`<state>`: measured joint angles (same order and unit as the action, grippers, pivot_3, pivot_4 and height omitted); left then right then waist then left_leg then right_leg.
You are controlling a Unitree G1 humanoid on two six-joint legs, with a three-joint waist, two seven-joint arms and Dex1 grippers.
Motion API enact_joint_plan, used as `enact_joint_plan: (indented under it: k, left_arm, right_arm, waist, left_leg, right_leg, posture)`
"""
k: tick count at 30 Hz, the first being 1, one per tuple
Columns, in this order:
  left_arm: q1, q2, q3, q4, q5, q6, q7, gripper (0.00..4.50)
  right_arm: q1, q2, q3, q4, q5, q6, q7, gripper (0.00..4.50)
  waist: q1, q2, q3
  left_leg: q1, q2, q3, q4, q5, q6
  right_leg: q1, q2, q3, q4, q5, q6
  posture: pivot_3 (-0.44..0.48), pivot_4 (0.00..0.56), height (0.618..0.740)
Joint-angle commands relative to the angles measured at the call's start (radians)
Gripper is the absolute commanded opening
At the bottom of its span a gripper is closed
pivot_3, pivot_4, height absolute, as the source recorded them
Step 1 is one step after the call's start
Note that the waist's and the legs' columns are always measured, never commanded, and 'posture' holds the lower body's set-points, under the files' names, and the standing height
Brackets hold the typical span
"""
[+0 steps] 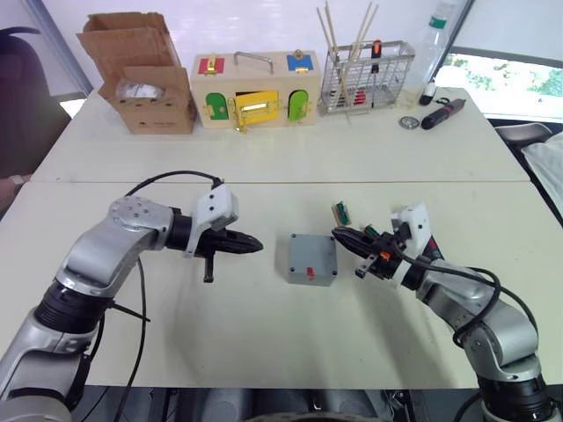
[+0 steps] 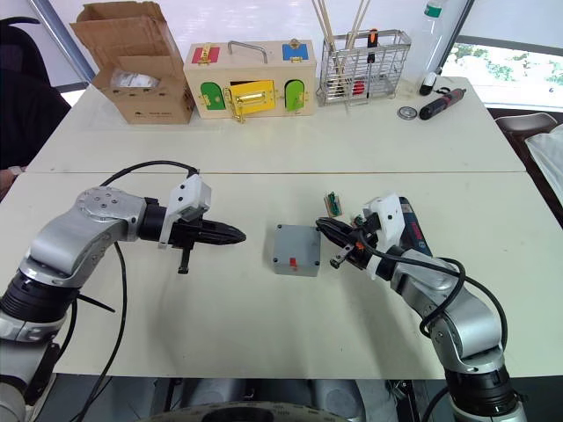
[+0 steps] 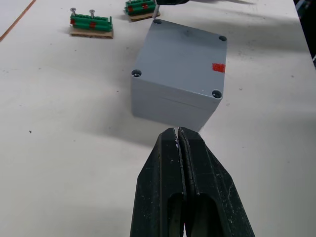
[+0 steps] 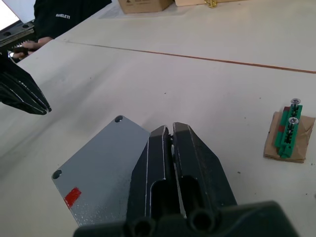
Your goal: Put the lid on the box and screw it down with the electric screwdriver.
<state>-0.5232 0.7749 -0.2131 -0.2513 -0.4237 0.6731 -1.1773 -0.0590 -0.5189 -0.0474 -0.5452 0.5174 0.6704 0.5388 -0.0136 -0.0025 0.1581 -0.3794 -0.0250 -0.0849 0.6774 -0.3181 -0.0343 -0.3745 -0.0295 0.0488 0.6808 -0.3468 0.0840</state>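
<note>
White table (image 1: 264, 343) carries the grey box (image 1: 312, 258) at its middle, the lid (image 3: 185, 54) seated on top, a red tab showing. Left claw (image 1: 255, 244) hangs beside the box, fingers together; right claw (image 1: 339, 235) hovers at its far corner, fingers together. Electric screwdriver (image 2: 412, 227) lies under the right forearm.

The box (image 3: 177, 74) looks like smooth matt grey plastic with a faint sheen on its lid (image 4: 101, 173), dark screw heads in the corners and a red tab; the table (image 1: 264, 158) beneath is a matt off-white surface with small specks. Both the left pincer (image 3: 178, 143) and the right pincer (image 4: 172, 136) have black, slightly scuffed plastic-looking fingers. Toward 12 o'clock stand a rough brown cardboard box (image 1: 145, 75), a pale wooden box (image 1: 255, 88) with glossy coloured doors, and a bright metal wire rack (image 1: 367, 75)
</note>
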Motion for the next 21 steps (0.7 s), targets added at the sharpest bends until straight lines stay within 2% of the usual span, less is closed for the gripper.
enact_joint_plan:
  k: [1, 21]
  left_arm:
    - [-0.005, 0.004, 0.009, -0.023, 0.003, -0.017, 0.000, 0.00]
    - [0.000, -0.003, -0.005, -0.021, 0.025, -0.031, 0.003, 0.00]
  right_arm:
    - [0.002, -0.002, -0.008, -0.036, 0.017, -0.005, 0.006, 0.06]
    - [-0.018, 0.000, 0.021, -0.001, 0.010, 0.008, 0.004, 0.06]
  waist:
    - [0.000, 0.000, 0.000]
    - [0.000, 0.000, 0.000]
  left_leg:
    - [0.000, 0.000, 0.000, 0.000, 0.000, 0.000]
    - [0.000, 0.000, 0.000, 0.000, 0.000, 0.000]
  right_leg:
    - [0.000, 0.000, 0.000, 0.000, 0.000, 0.000]
    - [0.000, 0.000, 0.000, 0.000, 0.000, 0.000]
  posture:
    - [0.000, 0.150, 0.740]
    - [0.000, 0.150, 0.740]
